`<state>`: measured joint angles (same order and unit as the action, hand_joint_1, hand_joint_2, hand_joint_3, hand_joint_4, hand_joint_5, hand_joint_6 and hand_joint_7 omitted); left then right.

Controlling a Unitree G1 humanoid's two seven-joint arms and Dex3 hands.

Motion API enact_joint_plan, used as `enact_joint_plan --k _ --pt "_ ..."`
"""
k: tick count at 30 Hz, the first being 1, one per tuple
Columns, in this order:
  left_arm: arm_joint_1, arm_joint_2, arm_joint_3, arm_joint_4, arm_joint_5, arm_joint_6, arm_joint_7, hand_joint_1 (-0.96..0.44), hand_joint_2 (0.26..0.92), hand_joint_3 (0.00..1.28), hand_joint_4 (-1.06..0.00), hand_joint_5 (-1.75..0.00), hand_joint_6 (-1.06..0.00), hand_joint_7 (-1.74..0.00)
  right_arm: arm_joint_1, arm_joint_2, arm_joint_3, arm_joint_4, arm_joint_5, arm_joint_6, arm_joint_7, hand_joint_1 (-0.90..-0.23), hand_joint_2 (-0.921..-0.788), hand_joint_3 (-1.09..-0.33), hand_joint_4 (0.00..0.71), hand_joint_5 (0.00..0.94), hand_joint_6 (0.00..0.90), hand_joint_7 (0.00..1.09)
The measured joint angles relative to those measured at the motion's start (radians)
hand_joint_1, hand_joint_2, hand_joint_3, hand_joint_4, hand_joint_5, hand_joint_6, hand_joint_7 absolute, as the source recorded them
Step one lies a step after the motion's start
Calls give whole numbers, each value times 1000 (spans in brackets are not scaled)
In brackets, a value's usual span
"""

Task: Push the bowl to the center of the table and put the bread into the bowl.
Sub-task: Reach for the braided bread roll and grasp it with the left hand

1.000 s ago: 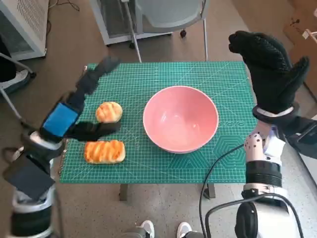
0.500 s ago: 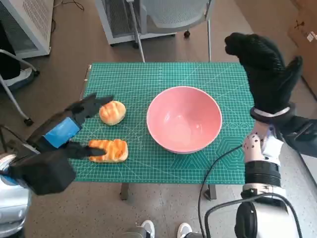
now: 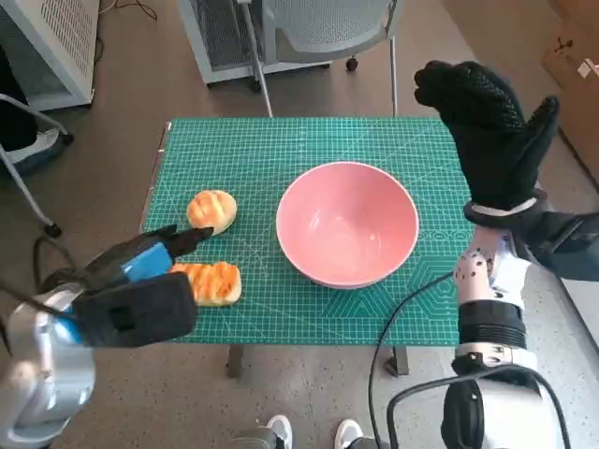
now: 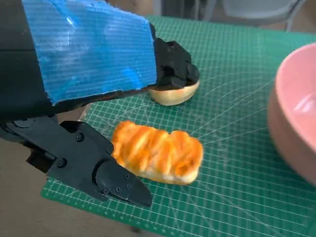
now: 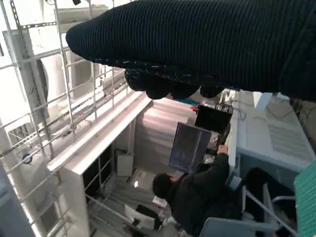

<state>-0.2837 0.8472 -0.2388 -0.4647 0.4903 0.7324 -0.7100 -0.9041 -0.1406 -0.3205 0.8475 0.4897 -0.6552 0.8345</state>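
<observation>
The left hand sits low at the lower left of the head view, over the left edge of the surface. Its fingers are spread apart and hold nothing. In the left wrist view, one black finger lies just beside the near end of the long bread, and the upper fingers reach over the round bread; whether any of them touches either piece cannot be told. In the head view the long bread lies at the lower left of the green mat, right next to the hand, and the round bread lies just above it, a little apart from it.

The bowl, pink and upright, stands near the middle of the mat, to the right of both breads and apart from them. Nothing lies in it.

The right hand is raised at the upper right of the head view, above the right edge of the surface, its gloved fingers spread and holding nothing, clear of the bowl. In the right wrist view the glove fills the top of the frame, and a person sits at a monitor lower down.

A chair stands beyond the far edge of the surface, at the top of the head view.
</observation>
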Motion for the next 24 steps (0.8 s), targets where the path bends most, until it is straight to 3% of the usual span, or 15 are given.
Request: enact_joint_plan --k 11,17,24 --pt "-50 -53 -102 152 66 -5 10 -153 719 4 -140 -1 -311 -9 0 4 -2 8 6 1 11 -649 -921 -709 344 3 472 8" --pt "-76 -108 -148 295 100 -43 56 -127 724 5 -142 -1 -327 -12 0 5 -1 15 7 0 13 -639 -921 -710 344 2 472 7" --pt "-108 -167 -194 473 144 -114 137 -60 765 21 -240 -30 -423 -41 1 6 0 11 7 0 13 -635 -921 -709 347 3 473 6"
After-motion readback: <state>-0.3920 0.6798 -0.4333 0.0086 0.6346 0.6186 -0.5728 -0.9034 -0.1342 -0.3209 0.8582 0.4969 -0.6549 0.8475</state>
